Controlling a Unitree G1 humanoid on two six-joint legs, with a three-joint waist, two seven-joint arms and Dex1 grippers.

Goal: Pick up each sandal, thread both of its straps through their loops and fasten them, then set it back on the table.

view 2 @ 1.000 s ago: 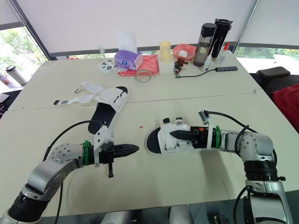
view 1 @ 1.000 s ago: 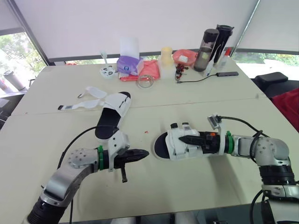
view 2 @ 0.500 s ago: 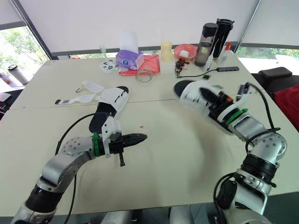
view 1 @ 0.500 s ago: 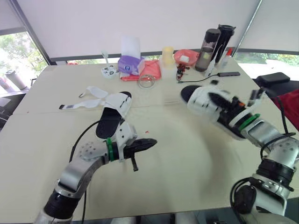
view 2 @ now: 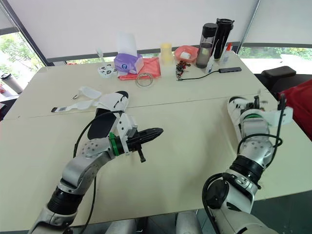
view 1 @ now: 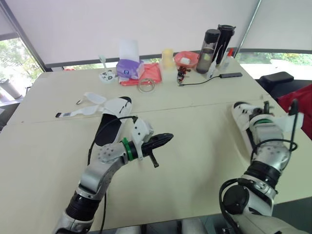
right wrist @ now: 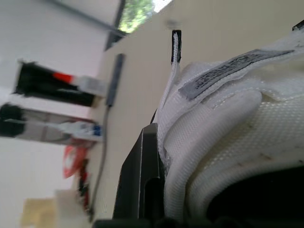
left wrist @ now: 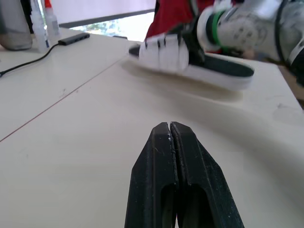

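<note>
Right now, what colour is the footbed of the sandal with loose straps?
Black footbed; clearest in the left eye view.

- An office-style meeting room: two large cream tables (view 1: 204, 161) pushed edge to edge.
- White roller blinds (view 1: 146, 24) hang over a band of windows (view 1: 12, 53) (trees outside).
- Everyday desk clutter sits along the far edge: a tissue box (view 1: 128, 68), tall drink bottles (view 1: 210, 44), a cabled USB hub (view 1: 230, 75).
- A black chair (view 1: 275, 78) stands beside the table.

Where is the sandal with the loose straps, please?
In the head views the sandal lies on the table's left half, beside the left pincer's wrist and nearer than the tissue box; the right pincer holds the other sandal.
</note>
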